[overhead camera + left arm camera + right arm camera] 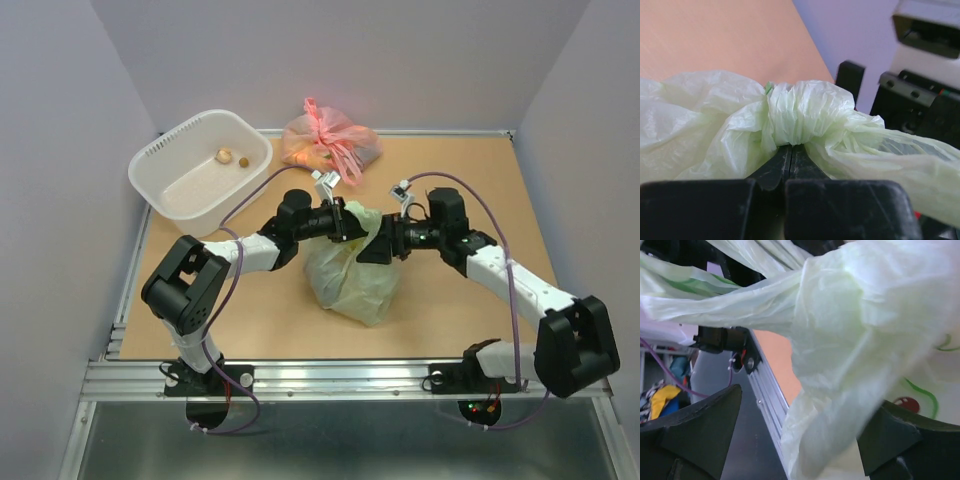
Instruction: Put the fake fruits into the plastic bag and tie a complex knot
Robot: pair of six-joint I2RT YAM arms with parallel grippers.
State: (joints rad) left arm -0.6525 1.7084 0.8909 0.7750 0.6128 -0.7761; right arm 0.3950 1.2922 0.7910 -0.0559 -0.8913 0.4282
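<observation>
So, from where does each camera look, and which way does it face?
Top external: above and behind, facing down on the table; left arm and right arm show whole.
Left wrist: on the left arm, facing along its shut left fingers to the knot.
Right wrist: on the right arm, facing between its open right fingers at the plastic bag.
Shared: all three show the pale green bag.

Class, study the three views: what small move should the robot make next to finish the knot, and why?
Probably close the right gripper on the pale green strip passing between its open fingers, then pull outward. The left gripper is clamped shut on the plastic just below the knot, so a counter-pull from the right would likely tighten it.
</observation>
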